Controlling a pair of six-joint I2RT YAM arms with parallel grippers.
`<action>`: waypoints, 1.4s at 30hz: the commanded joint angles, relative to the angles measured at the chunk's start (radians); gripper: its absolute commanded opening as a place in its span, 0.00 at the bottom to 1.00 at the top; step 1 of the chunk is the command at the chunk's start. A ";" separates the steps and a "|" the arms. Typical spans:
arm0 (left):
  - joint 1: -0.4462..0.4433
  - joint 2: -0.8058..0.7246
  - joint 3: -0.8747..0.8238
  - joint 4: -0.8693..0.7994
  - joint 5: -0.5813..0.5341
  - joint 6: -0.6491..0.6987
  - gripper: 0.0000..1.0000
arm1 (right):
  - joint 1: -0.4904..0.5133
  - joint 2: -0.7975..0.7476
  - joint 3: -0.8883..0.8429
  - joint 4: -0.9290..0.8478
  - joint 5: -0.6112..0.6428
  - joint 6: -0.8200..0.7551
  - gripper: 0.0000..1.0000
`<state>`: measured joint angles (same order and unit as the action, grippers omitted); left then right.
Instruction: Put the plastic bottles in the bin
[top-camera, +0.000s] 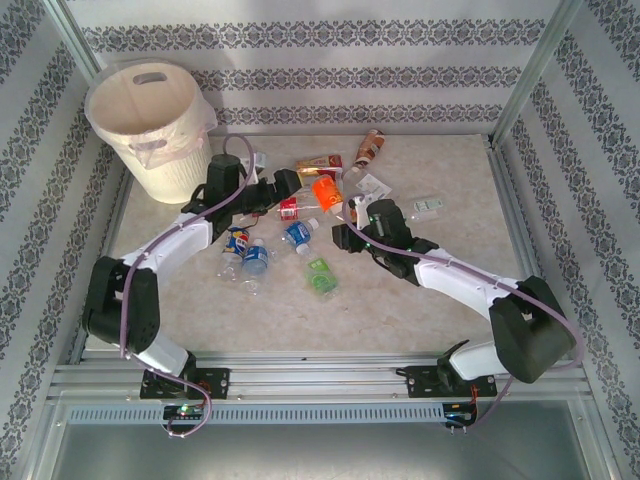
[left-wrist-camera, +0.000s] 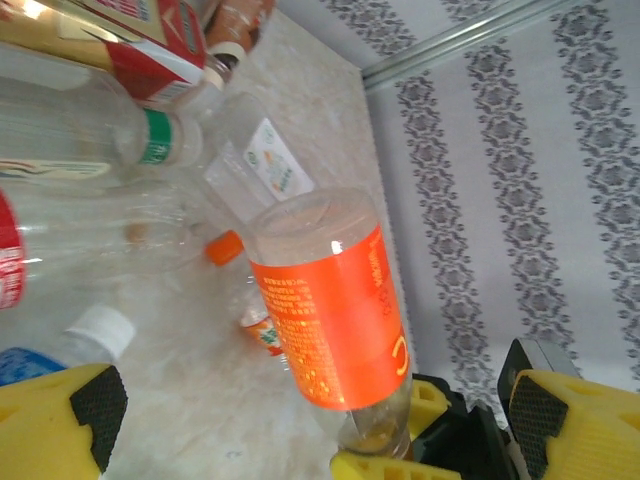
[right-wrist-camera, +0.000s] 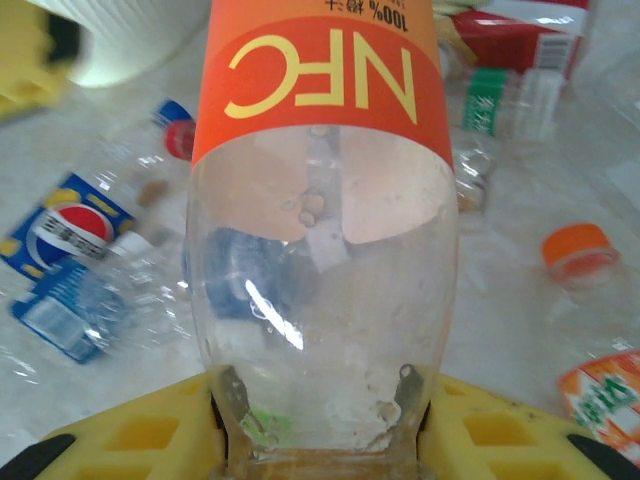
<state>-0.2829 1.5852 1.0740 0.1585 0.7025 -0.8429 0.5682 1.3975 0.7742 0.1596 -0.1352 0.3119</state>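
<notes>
My right gripper (right-wrist-camera: 322, 452) is shut on the neck of a clear bottle with an orange label (right-wrist-camera: 320, 110), holding it off the table. From above, this orange bottle (top-camera: 327, 190) hangs mid-table ahead of the right gripper (top-camera: 343, 218). My left gripper (top-camera: 296, 187) stands open just left of it, its yellow fingers (left-wrist-camera: 62, 415) spread on either side of the orange bottle (left-wrist-camera: 335, 300) without touching. The cream bin (top-camera: 150, 125) stands at the far left corner. Several other bottles lie loose on the table, among them a Pepsi one (top-camera: 237, 243) and a green one (top-camera: 321, 275).
A red-labelled bottle (top-camera: 318, 163) and a brown one (top-camera: 370, 147) lie at the back of the pile. Clear bottles (top-camera: 430, 205) rest to the right. A clear bottle with an orange cap (right-wrist-camera: 578, 250) lies on the table. Patterned walls and metal frame posts enclose the table.
</notes>
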 joint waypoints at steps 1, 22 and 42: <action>-0.026 0.035 -0.024 0.230 0.087 -0.110 1.00 | 0.017 -0.022 -0.032 0.170 -0.087 0.075 0.38; -0.072 0.108 -0.016 0.333 0.042 -0.182 0.61 | 0.067 0.046 0.047 0.193 -0.193 0.070 0.53; -0.035 0.047 0.173 -0.105 -0.294 0.050 0.60 | -0.030 -0.220 -0.072 0.157 0.116 0.166 0.98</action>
<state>-0.3340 1.6821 1.1973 0.1658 0.5129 -0.8654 0.5392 1.2037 0.7498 0.2886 -0.1646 0.4221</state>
